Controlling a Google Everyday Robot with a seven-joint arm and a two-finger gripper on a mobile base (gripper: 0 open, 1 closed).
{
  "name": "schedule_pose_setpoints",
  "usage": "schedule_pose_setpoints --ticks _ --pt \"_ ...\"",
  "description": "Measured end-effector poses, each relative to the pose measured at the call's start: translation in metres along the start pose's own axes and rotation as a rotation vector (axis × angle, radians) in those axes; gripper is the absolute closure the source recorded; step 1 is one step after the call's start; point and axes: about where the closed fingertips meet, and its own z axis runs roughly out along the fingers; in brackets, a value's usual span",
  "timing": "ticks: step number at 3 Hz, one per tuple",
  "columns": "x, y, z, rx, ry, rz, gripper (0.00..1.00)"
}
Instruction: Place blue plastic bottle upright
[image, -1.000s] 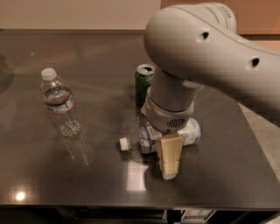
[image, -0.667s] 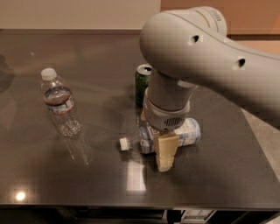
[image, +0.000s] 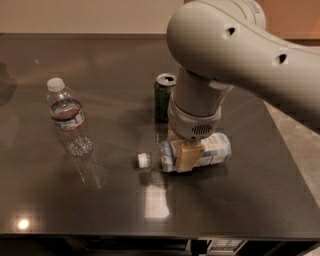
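We are recording a dark, glossy worktop (image: 100, 210) mirroring lights. The blue plastic bottle (image: 212, 150) is showing clear plastic and a smooth label. The claw (image: 182, 149), down at that bottle, is looking matt tan; the can (image: 164, 97), shiny metal.

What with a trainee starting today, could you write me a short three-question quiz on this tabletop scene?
1. True or false: the blue plastic bottle stands upright on the table.
2. Its white cap points toward the picture's: A) left, B) right, C) top.
3. Fill in: the gripper is down at the bottle's middle, and just behind it stands a green ____.

Key: 1 false, it lies on its side; 2 A; 3 can.
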Motion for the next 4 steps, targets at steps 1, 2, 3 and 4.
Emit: schedule_pose_setpoints --ticks 1,2,3,4 --pt "0.007 -0.007 -0.023 0.017 -0.087 0.064 0.88" --pt "0.017 -0.013 -0.047 0.045 -0.252 0.154 1.0" --pt "0.02 -0.012 -0.064 0.061 -0.465 0.227 1.0" --pt "0.008 -0.009 -0.075 0.063 -0.672 0.251 1.0"
